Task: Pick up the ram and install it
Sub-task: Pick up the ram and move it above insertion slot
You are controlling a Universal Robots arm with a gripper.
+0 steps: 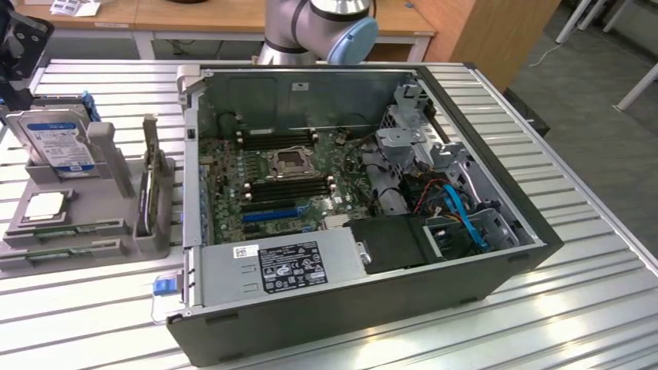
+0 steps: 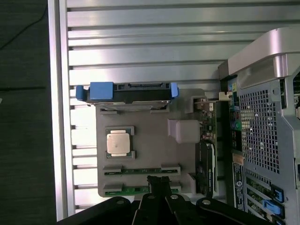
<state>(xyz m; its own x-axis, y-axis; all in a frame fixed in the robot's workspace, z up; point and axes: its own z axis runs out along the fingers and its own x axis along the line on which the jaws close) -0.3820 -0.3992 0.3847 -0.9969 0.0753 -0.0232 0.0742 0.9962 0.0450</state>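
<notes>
The claw (image 2: pixel 157 182), a black two-fingered gripper, hangs with its tips pressed together and nothing between them, poised above the flat grey plastic parts tray (image 2: pixel 150 140). In the tray's outermost groove, lies the ram (image 2: pixel 124 190). It is a long thin green circuit-board stick that seems to stand on edge between small grey clips. A second green stick (image 2: pixel 140 170) sits in the next groove inward on the tray. Further along the tray rests a square silver processor chip (image 2: pixel 118 143), and at the tray's far end stands a hard drive with blue brackets (image 2: pixel 126 91). Beside the tray stands the open dark-grey computer case (image 1: pixel 340 324), with black memory slots (image 1: pixel 293 189) on its board. The pick-up looks not yet begun. Doing it well probably means spreading the fingers before descending and squaring them across the stick's thin body at mid-length, clear of the tray's clips. The claw should then come straight down, close gently, and draw up without tilt, so the stick neither binds in its groove nor disturbs its neighbour.
</notes>
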